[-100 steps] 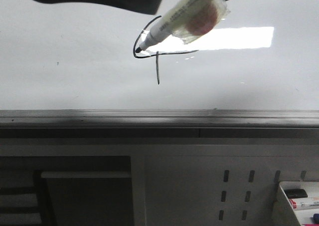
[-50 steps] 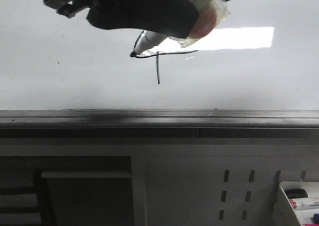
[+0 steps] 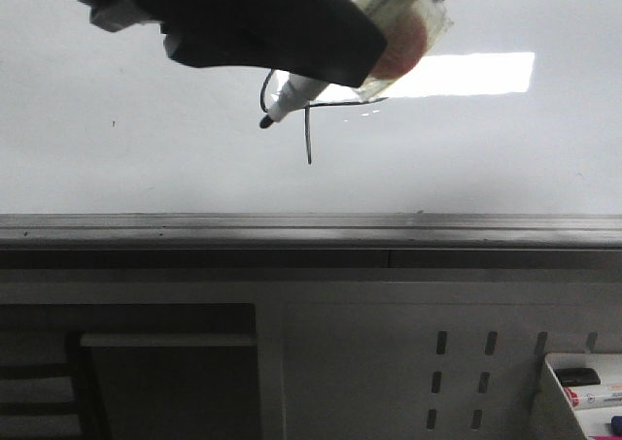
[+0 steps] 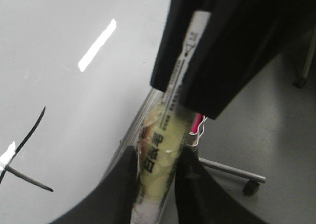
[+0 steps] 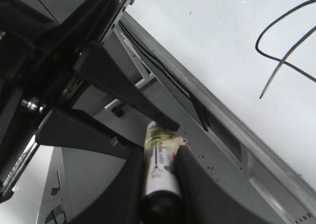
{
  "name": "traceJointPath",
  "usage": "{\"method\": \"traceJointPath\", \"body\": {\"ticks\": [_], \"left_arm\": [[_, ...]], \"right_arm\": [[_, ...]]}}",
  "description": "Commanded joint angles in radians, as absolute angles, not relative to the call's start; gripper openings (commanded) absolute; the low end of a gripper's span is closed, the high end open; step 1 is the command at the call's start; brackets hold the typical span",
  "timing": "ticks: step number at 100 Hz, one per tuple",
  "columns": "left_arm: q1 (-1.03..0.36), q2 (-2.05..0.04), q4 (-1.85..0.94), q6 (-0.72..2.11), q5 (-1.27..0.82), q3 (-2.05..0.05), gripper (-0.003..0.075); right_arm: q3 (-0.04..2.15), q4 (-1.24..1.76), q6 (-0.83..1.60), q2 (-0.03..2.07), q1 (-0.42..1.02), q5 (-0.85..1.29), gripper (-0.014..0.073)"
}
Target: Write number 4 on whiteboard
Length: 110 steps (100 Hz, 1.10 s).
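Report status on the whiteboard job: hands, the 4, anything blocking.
Both hands clamp the marker: right hand, left hand. Number 4 drawn on whiteboard; left arm covers its top. Nib looks just off the strokes.

Whiteboards: one, the whiteboard [image 3: 136,158], glossy white, filling the upper frame.
Drawn figures: one, the number 4 [image 3: 308,134], partly covered at its 12 o'clock end.
Markers in the air: one marker [image 3: 292,97], tip pointing toward 8 o'clock.
Grippers: two, the left gripper [image 4: 158,172] and the right gripper [image 5: 160,172], each with the marker between its fingers.
Light reflections: one bright rectangle [image 3: 476,73], at 3 o'clock from the figure.
Ledges: one grey ledge [image 3: 311,228].
Slots in the perforated panel [image 3: 389,382]: eight visible.
Trays: one white tray [image 3: 583,387], with at least three items, exact count unclear.
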<state>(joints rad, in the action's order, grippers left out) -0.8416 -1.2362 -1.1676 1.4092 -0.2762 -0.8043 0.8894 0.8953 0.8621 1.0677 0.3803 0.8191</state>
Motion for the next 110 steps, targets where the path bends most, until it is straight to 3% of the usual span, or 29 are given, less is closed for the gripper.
{"method": "traceJointPath", "body": {"ticks": [1,13,28,35,75,110], "left_arm": [[-0.842,-1.215,-1.209,1.382,-0.214,-0.839,-0.0021],[-0.842,-1.215,-1.207,1.382,-0.214,-0.839,-0.002],[-0.842,-1.21,-1.207,1.367,-0.197,-0.839,-0.002],[-0.842,-1.194,-1.207,1.335,-0.157,-0.827,-0.002],[-0.842,-0.943,-1.509,1.264,0.459,-0.616,-0.002],[-0.842,-1.073,-1.306,0.974,0.561,-0.616,-0.002]], "right_arm": [[0.924,0.948,0.866,1.048,0.377,0.822,-0.0049],[0.924,0.952,0.866,1.048,0.377,0.828,0.0041],[0.928,0.954,0.866,1.048,0.377,0.82,0.0365],[0.942,0.954,0.866,1.038,0.367,0.816,0.0459],[0.906,0.953,0.866,0.872,0.205,0.734,0.0469],[0.847,1.028,0.866,0.855,0.205,0.685,0.0469]]}}
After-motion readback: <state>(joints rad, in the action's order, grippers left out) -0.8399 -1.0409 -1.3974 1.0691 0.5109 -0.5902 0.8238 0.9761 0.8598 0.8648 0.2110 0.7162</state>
